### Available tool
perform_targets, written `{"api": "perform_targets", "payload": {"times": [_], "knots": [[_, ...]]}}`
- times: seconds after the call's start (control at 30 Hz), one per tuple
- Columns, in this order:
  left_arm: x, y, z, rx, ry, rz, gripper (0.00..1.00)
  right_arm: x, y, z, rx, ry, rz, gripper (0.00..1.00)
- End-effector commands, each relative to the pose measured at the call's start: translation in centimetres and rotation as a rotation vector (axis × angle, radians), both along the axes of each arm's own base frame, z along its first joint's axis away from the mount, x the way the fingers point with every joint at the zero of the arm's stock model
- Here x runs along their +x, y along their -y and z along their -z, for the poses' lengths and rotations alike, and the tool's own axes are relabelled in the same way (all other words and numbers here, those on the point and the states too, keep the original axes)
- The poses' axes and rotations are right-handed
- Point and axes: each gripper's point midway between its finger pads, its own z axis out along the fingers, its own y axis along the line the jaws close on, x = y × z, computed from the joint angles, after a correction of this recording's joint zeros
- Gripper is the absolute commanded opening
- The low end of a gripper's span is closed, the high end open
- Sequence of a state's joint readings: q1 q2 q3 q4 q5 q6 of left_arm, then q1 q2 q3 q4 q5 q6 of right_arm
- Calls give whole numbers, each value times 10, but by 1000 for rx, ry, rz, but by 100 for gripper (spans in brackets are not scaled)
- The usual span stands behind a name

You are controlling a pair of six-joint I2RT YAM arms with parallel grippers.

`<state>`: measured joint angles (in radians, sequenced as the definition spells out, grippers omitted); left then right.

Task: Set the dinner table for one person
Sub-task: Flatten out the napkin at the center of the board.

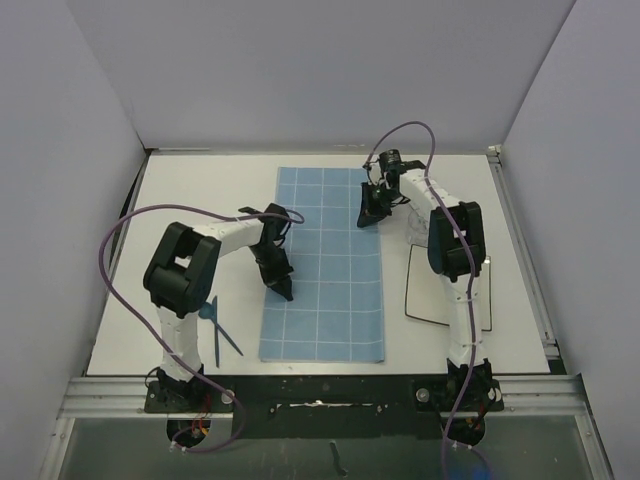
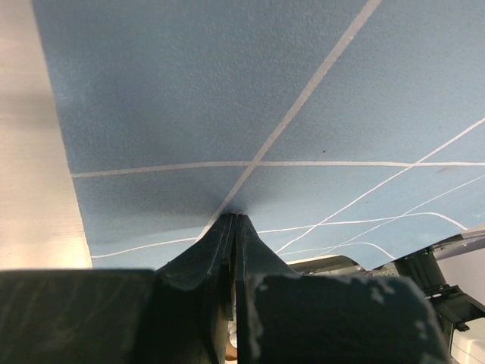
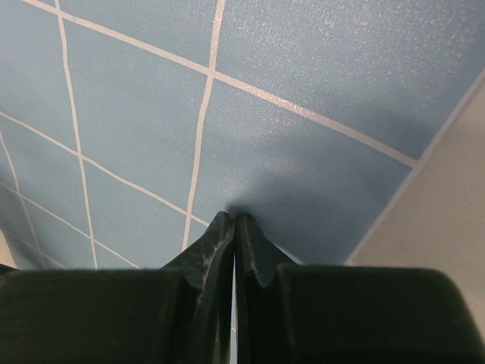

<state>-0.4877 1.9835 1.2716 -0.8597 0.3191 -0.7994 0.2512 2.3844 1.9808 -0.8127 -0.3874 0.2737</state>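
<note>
On the blue mat (image 1: 322,265), your left hand (image 1: 285,293) and right hand (image 1: 365,220) press closed, holding nothing. Drag evenly; keep it square on the bench (image 1: 200,185).

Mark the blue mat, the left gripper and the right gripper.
blue mat (image 1: 330,300): top view, bare square near its front edge.
left gripper (image 1: 287,293): top view, between its shut fingertips.
right gripper (image 3: 234,218): right wrist view, between its shut fingertips.
</note>
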Motion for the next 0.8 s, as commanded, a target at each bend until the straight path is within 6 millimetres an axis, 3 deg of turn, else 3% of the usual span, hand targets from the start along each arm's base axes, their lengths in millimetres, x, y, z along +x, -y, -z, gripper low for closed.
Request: {"api": "perform_targets", "payload": {"times": [0.0,0.37,0.57,0.77], "knots": [[51,9,38,32,170,7,0,15,19,41,-77,5,24,0],[70,24,39,8,185,11,0,21,28,49,-71,-14,44,0],[68,21,37,18,189,17,0,23,27,39,-60,4,47,0],[66,14,28,29,214,11,0,24,24,17,-31,36,44,0]]}}
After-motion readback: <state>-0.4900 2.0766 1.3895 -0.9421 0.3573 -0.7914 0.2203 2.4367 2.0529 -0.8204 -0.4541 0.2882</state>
